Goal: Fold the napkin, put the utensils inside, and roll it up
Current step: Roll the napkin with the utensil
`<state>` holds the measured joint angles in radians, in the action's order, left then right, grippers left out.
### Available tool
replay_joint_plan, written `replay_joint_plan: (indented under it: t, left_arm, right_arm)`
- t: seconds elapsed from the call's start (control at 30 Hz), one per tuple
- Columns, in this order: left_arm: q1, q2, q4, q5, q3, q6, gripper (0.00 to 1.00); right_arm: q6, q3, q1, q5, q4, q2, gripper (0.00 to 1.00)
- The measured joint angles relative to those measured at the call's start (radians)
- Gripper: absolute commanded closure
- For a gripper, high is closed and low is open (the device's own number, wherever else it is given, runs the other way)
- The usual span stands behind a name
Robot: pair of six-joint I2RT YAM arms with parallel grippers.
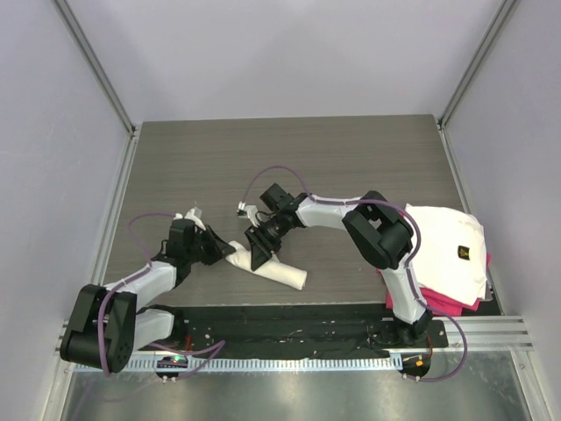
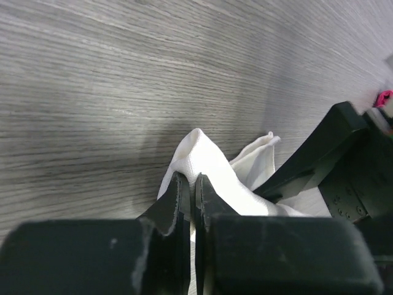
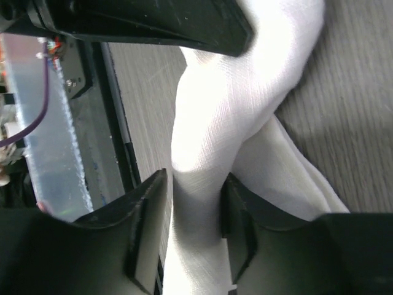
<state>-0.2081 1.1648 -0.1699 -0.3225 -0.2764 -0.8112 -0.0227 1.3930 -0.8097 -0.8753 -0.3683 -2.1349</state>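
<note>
The napkin [image 1: 279,271] lies as a long, thick roll on the table [image 1: 351,158], close to the near edge and a little left of the middle. It runs at a slant, and its left end is a bit farther from the near edge than its right end.

The left gripper [image 1: 226,252] is at the left end of the roll. In the left wrist view its two fingers [image 2: 178,196] are pressed almost together, with a thin fold of the napkin [image 2: 206,161] pinched between them, so this gripper [image 2: 191,182] is clenched on the cloth.

The right gripper [image 1: 260,257] stands just beside it, over the left part of the roll. In the right wrist view its fingers [image 3: 147,212] sit on both sides of the roll [image 3: 196,153] and touch it, but this gripper [image 3: 193,196] is opening to let go of the napkin.

At the right edge of the table a folded white cloth [image 1: 443,237] with a small dark logo lies on top of a pink cloth [image 1: 443,304].
</note>
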Motion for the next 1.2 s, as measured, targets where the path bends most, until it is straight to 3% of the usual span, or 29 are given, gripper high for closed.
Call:
replay_joint_plan:
  t: [0.1, 0.2, 0.37, 0.53, 0.7, 0.93, 1.17, 1.2]
  left_arm:
    - [0.000, 0.003, 0.007, -0.002, -0.008, 0.003, 1.00]
    - [0.000, 0.005, 0.030, 0.000, -0.025, 0.008, 1.00]
    - [0.000, 0.023, 0.094, 0.005, -0.066, 0.015, 1.00]
    - [0.000, 0.085, 0.142, -0.003, -0.117, 0.034, 1.00]
    - [0.000, 0.108, 0.149, -0.012, -0.132, 0.035, 1.00]
    - [0.001, 0.114, 0.165, -0.018, -0.142, 0.039, 1.00]
    - [0.001, 0.114, 0.177, -0.018, -0.148, 0.046, 0.99]
    - [0.001, 0.113, 0.179, -0.018, -0.148, 0.049, 0.90]
  right_arm:
    - [0.008, -0.008, -0.009, 0.098, -0.020, 0.046, 0.29]
    - [0.007, -0.029, -0.029, 0.258, -0.038, 0.117, 0.24]
    - [-0.026, -0.095, -0.112, 0.602, -0.009, 0.261, 0.21]
    - [-0.115, -0.189, -0.308, 0.958, 0.109, 0.326, 0.21]
    - [-0.172, -0.241, -0.413, 1.088, 0.172, 0.315, 0.21]
    - [-0.209, -0.240, -0.413, 1.168, 0.227, 0.245, 0.28]
    - [-0.232, -0.234, -0.414, 1.188, 0.241, 0.227, 0.54]
    - [-0.233, -0.232, -0.414, 1.187, 0.241, 0.224, 0.58]
